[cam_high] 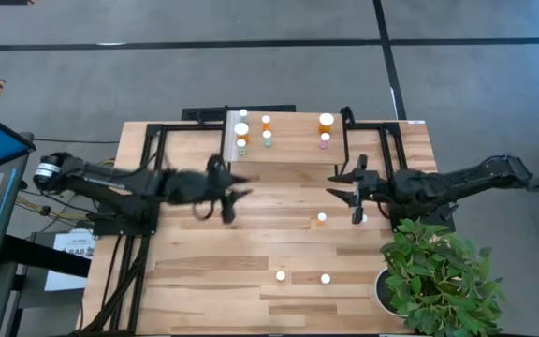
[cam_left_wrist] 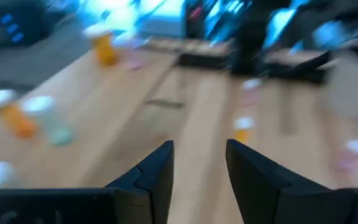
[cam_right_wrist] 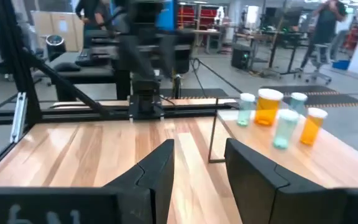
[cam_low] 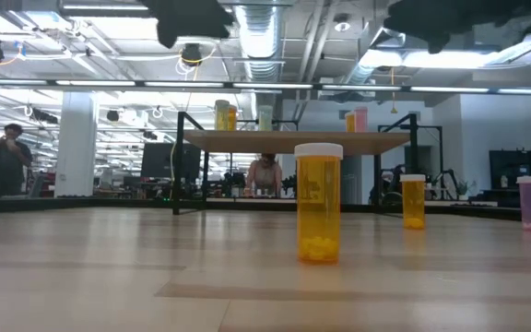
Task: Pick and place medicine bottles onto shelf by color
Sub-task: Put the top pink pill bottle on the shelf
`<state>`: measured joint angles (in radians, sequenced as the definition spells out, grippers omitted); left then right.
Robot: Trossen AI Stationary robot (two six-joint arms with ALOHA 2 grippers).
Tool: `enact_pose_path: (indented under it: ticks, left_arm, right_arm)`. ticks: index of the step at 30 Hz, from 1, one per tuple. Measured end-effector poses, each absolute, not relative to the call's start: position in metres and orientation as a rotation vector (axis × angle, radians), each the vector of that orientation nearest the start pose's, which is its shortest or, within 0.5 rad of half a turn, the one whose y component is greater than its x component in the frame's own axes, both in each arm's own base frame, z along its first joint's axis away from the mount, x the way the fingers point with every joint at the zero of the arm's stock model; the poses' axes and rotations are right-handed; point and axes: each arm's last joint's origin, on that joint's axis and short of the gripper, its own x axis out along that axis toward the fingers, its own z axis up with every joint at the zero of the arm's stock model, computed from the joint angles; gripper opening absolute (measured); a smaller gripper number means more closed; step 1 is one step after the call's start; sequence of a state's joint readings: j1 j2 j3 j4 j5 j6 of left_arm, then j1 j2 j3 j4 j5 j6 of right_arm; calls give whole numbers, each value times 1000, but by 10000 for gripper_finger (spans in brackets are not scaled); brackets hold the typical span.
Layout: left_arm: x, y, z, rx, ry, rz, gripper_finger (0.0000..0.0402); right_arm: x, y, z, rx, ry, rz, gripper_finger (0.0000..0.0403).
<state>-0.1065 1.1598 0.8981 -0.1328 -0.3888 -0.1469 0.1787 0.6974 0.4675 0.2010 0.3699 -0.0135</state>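
Observation:
The shelf [cam_high: 288, 136] stands at the table's far middle on thin black legs. Its left part holds orange and green medicine bottles [cam_high: 241, 131] and its right part holds an orange one [cam_high: 326, 122] and a pink one [cam_high: 324, 141]. More bottles stand upright on the tabletop: an orange one [cam_high: 321, 218] mid-table and two white-capped ones [cam_high: 281, 275] [cam_high: 326, 278] nearer the front. My left gripper [cam_high: 237, 197] hovers open over the table's middle left, nothing between its fingers [cam_left_wrist: 160, 165]. My right gripper [cam_high: 332, 187] hovers open at middle right, also holding nothing [cam_right_wrist: 199, 146].
A potted green plant [cam_high: 438, 276] fills the near right corner. Black frame bars [cam_high: 152, 140] flank the shelf on both sides. People show in the room beyond the table [cam_low: 7, 152]. Bare wood lies between the two grippers.

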Motion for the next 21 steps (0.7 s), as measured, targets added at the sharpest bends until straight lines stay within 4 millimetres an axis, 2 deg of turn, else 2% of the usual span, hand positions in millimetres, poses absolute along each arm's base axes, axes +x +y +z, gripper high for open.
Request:
enact_pose_path:
  ticks: [3, 6, 10, 13, 17, 21]
  left_arm:
    - [242, -39, 292, -89, 237, 217, 130]
    - [232, -56, 274, -121, 189, 160, 128]
    - [225, -69, 256, -140, 183, 130, 128]
    - [221, -72, 244, -129, 202, 146, 128]
    - [223, -70, 252, -108, 136, 182, 127]
    - [224, -72, 256, -78, 103, 129, 127]
  right_arm:
    - [154, 22, 278, 1, 6, -229, 163]
    - [147, 24, 283, 17, -32, -238, 163]
    - [144, 24, 284, 94, -42, -203, 163]
    - [143, 26, 280, 136, 3, -128, 163]
    - [143, 29, 280, 181, 33, -48, 163]
    - [139, 28, 301, 190, 64, -43, 163]
